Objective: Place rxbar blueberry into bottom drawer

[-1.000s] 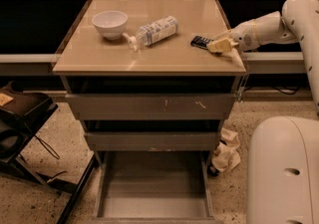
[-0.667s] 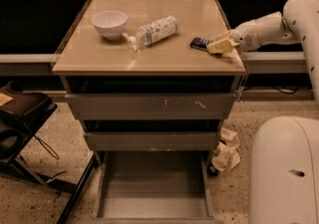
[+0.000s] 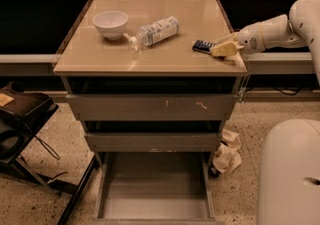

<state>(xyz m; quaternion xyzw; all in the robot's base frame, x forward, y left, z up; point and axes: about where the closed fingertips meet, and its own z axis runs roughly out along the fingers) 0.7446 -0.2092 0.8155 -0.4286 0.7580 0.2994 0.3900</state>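
The rxbar blueberry, a dark navy flat bar, lies on the tan tabletop near its right edge. My gripper comes in from the right on a white arm and sits at the bar's right end, touching or overlapping it. The bottom drawer is pulled out under the cabinet, and its plain grey floor is bare. The two upper drawers are closed.
A white bowl and a clear plastic bottle lying on its side are on the left and middle of the tabletop. A crumpled rag lies on the floor right of the drawers. A black stand is at the left, and my white base at the lower right.
My gripper has shifted very slightly at the bar's right end. The bar has shifted slightly toward the table's front edge; the bottle, bowl and drawers have not moved.
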